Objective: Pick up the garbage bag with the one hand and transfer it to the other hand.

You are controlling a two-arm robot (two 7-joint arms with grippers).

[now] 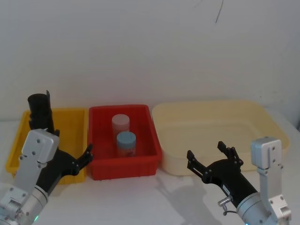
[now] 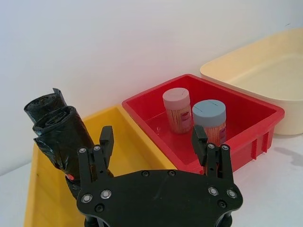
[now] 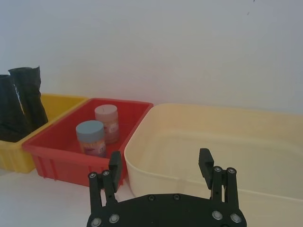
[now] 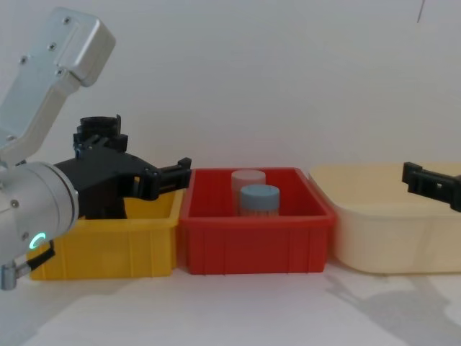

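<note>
Two black crinkly garbage bag rolls (image 2: pixel 57 130) stand upright side by side at the far left end of the yellow bin (image 2: pixel 40 198). In the head view the garbage bag (image 1: pixel 40 110) rises above the bin wall just beyond my left arm. My left gripper (image 2: pixel 152 141) is open and empty, hovering over the yellow bin's front right part, short of the rolls and to their right; in the chest view the left gripper (image 4: pixel 167 178) points toward the red bin. My right gripper (image 1: pixel 206 151) is open and empty in front of the cream tub.
A red bin (image 1: pixel 124 168) in the middle holds a pink-capped jar (image 1: pixel 120 123) and a blue-capped jar (image 1: pixel 126 142). A large cream tub (image 1: pixel 262 112) stands to the right. The white table in front of the bins is bare, with a white wall behind.
</note>
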